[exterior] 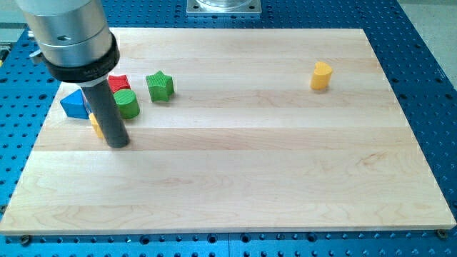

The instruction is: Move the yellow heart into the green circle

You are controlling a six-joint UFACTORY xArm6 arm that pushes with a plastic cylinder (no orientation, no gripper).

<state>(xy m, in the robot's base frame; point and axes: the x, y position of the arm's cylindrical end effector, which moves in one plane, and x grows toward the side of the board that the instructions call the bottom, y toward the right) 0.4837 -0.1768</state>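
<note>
A: Yellow heart (321, 74), there it is, standing alone toward the view's upper right on the desk (235, 178), a chunky, matte little block with a rounded top.

B: And the green circle (127, 104)?

A: Far to the heart's left, well apart from it, across a wide stretch of pale wood. It's a short, smooth green cylinder. Just to its upper right stands a green star (160, 86), with blunt points. Touching or nearly touching its upper left is a red block (118, 83), partly hidden by the arm, so I can't call its shape.

B: Anything else in that cluster?

A: A blue block (73, 104), looks triangular, at the far left, and a sliver of yellow block (95, 123) peeking out from behind the rod; shape unreadable.

B: Where's the rod?

A: Dark, straight, hanging from a shiny metal cylinder with a black collar. My tip (118, 143) rests on the desk just below and left of the green circle, beside the yellow block, far from the heart.

B: Pincer?

A: None in view, only the rod, so spread or pressed together I cannot tell.

B: The desk itself?

A: Light planks, fine grain, lying on a blue perforated base (428, 64).
</note>
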